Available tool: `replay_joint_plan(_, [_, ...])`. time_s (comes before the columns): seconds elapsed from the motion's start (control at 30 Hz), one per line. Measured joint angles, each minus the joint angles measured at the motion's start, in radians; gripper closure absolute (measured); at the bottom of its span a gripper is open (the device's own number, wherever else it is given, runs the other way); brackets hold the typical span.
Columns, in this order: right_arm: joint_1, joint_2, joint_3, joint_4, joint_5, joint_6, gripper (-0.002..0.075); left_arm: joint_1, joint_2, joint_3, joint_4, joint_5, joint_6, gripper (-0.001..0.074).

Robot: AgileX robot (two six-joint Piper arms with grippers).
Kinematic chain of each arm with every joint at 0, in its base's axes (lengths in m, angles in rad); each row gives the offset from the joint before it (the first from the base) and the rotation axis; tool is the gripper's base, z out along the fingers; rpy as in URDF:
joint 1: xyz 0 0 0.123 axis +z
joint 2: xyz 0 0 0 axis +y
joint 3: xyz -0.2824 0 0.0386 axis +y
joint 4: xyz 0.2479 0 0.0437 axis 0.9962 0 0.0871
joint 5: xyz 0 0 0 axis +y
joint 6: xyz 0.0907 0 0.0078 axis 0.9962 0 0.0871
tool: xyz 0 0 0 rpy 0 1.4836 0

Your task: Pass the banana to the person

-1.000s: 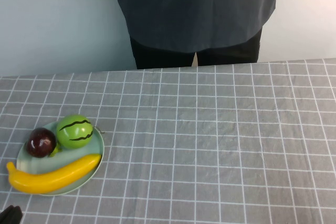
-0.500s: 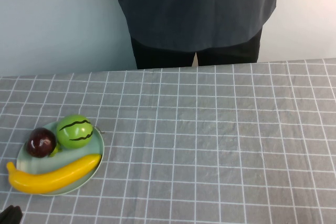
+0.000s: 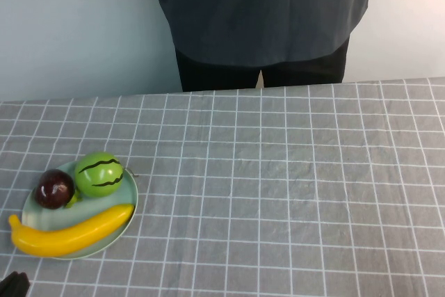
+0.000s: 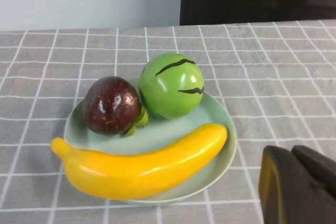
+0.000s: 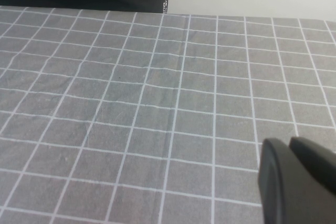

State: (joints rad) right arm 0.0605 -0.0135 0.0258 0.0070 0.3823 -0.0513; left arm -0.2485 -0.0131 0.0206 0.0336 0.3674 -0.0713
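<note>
The yellow banana point(image 3: 69, 231) lies along the near rim of the pale green plate point(image 3: 128, 193) at the table's front left. It also shows in the left wrist view point(image 4: 142, 163). My left gripper point(image 4: 292, 153) is shut and empty, a short way back from the plate; only its tip point(image 3: 12, 284) shows at the bottom left corner of the high view. My right gripper point(image 5: 290, 144) is shut and empty over bare cloth and is out of the high view. The person point(image 3: 261, 15) stands behind the table's far edge; no hand shows.
A round green fruit with black stripes point(image 3: 99, 174) and a dark purple fruit point(image 3: 55, 188) sit on the plate behind the banana. The grey checked tablecloth point(image 3: 292, 186) covers the table. A pale wall stands behind the far edge.
The person's torso has shifted very slightly to the right. The fruit, plate and both grippers have not moved.
</note>
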Motion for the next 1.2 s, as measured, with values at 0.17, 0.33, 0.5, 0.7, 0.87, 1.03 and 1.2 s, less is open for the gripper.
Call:
replay_joint_plan(0.17, [0.000,0.000,0.000,0.000,0.000,0.000,0.0734,0.000,0.000,0.004,-0.158,-0.070,-0.029,0.0739])
replay_joint_plan(0.33, [0.000,0.000,0.000,0.000,0.000,0.000,0.0734,0.000,0.000,0.004,-0.340,-0.201,-0.045,0.0739])
replay_joint_plan(0.5, [0.000,0.000,0.000,0.000,0.000,0.000,0.0734,0.000,0.000,0.004,-0.386,-0.249,-0.045,0.0739])
replay_joint_plan(0.7, [0.000,0.000,0.000,0.000,0.000,0.000,0.0734,0.000,0.000,-0.007,-0.462,-0.272,-0.130,0.0739])
replay_joint_plan(0.87, [0.000,0.000,0.000,0.000,0.000,0.000,0.0734,0.000,0.084,-0.194,-0.476,-0.088,-0.134,0.0739])
replay_joint_plan(1.03, [0.000,0.000,0.000,0.000,0.000,0.000,0.0734,0.000,0.312,-0.436,-0.455,0.214,0.022,0.0739])
replay_joint_plan(1.2, [0.000,0.000,0.000,0.000,0.000,0.000,0.0734,0.000,0.569,-0.625,-0.440,0.502,0.245,0.0739])
